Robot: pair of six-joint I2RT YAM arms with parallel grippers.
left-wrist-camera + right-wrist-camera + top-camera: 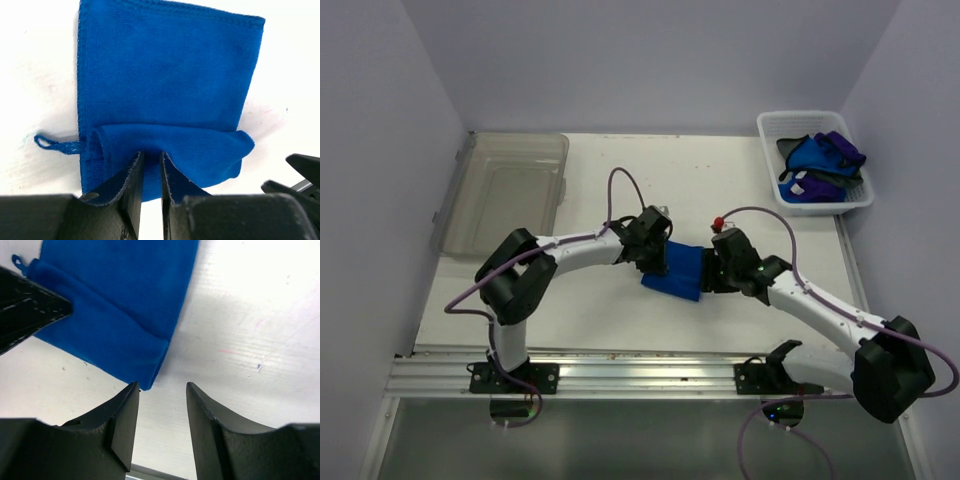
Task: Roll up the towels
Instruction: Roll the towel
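A bright blue towel (677,271) lies on the white table between the two arms, folded over at its near edge. In the left wrist view the towel (165,80) is flat with its near edge turned up into a fold, and my left gripper (152,156) is slightly open over that fold. A small loop tag (52,144) sticks out at its left. My right gripper (162,386) is open and empty, its left fingertip just off the towel's corner (150,375). More blue and purple towels (820,165) are piled in the white basket.
A white basket (782,127) stands at the far right of the table. A clear plastic bin (505,190) stands at the far left. A small red thing (718,221) shows by the right wrist. A metal rail (620,370) runs along the near edge.
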